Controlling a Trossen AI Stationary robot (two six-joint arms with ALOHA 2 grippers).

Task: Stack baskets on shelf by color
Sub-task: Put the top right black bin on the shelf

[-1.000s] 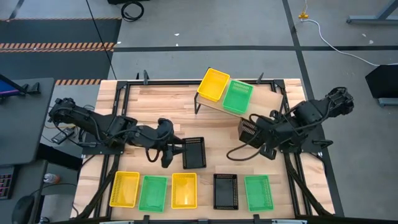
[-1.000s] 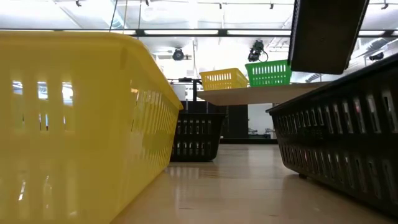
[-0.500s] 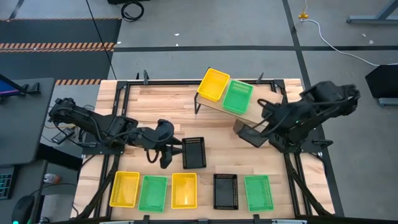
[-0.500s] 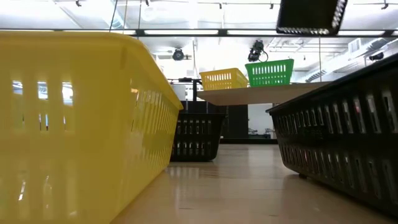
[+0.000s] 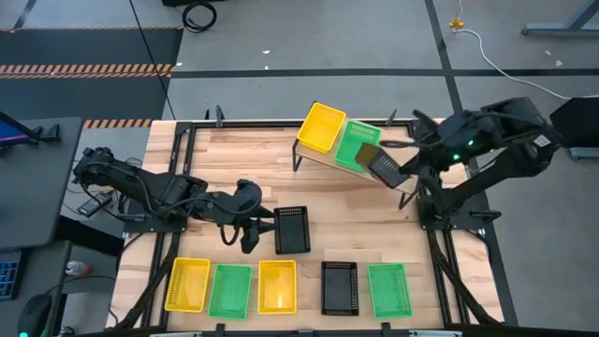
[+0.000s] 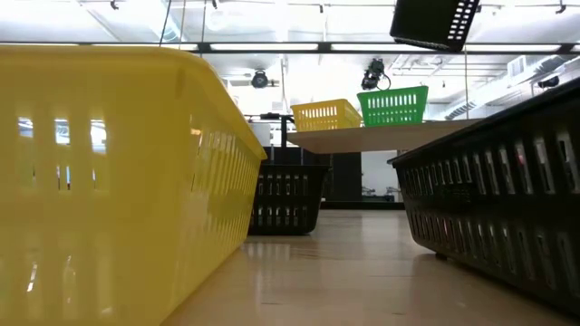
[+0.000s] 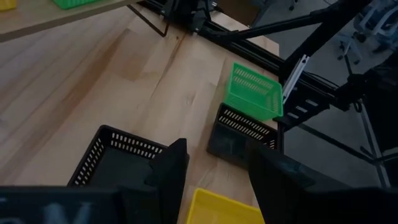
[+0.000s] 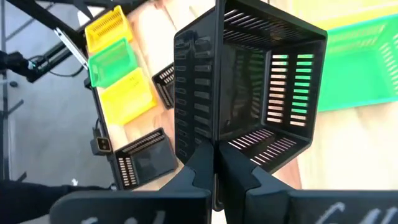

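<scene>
My right gripper (image 5: 404, 161) is shut on a black basket (image 5: 384, 168) and holds it in the air over the right end of the shelf (image 5: 398, 180), beside the green basket (image 5: 357, 145) and the yellow basket (image 5: 321, 128) that stand on the board. The low view shows this black basket (image 6: 435, 23) high above the shelf (image 6: 381, 136). My left gripper (image 5: 255, 234) is open and high over the table, just left of another black basket (image 5: 292, 229). Whether it touches that basket I cannot tell. My right gripper pinches one wall of the black basket at its rim (image 8: 216, 140), with one finger inside and one finger (image 8: 198, 169) outside. The fingers come from the table's right side. The basket is lifted clear and tilted, with its open side turned sideways.
A row of baskets lies along the near edge: yellow (image 5: 187, 284), green (image 5: 230, 290), yellow (image 5: 277, 285), black (image 5: 339, 287), green (image 5: 388, 288). Bare planks lie between this row and the shelf. Black frame rails border the table.
My right gripper has risen and moved toward the far edge, carrying the black basket from over the table's right middle up to above the shelf's right end, next to the green basket. The basket has turned and tipped on the way.
</scene>
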